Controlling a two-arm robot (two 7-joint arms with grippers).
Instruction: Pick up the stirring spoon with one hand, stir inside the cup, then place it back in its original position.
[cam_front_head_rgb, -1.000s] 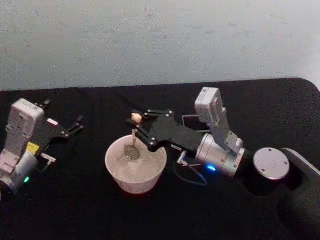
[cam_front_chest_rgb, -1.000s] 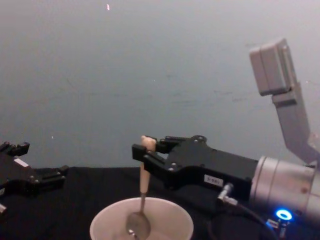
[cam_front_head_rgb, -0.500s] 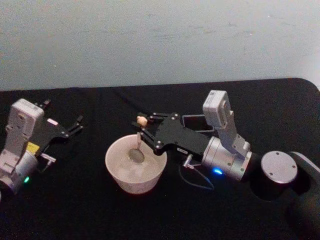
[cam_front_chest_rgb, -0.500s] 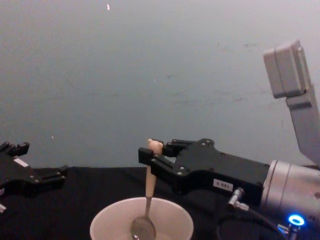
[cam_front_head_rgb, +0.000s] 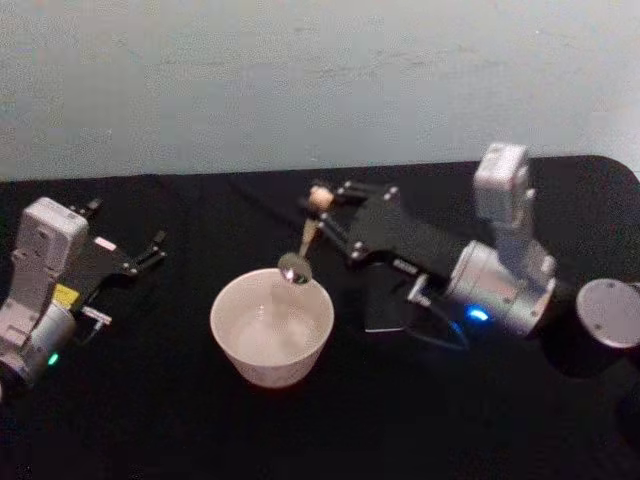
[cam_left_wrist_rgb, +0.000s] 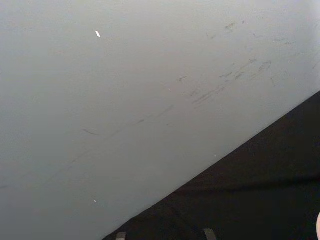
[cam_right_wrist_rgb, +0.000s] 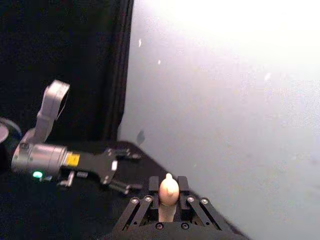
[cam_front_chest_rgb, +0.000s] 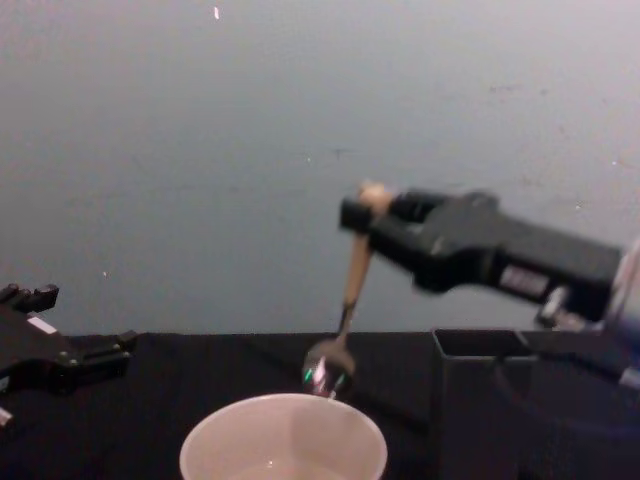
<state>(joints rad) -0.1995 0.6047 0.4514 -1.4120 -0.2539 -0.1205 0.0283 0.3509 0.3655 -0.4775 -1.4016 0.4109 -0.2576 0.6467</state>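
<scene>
Seen from the head, the right gripper reaches in over the black worktop, its jaws clamped on the cream handle of the spoon. The spoon's small bowl hangs just over the far rim of the cup. The dark holder stands just right of the cup, and the left gripper rests well to the left, jaws apart. The left wrist view takes in a pale wall and worktop. In the right wrist view, the bear head sits pinched between the jaws. From the chest, the spoon tilts, its bowl clear above the cup.
</scene>
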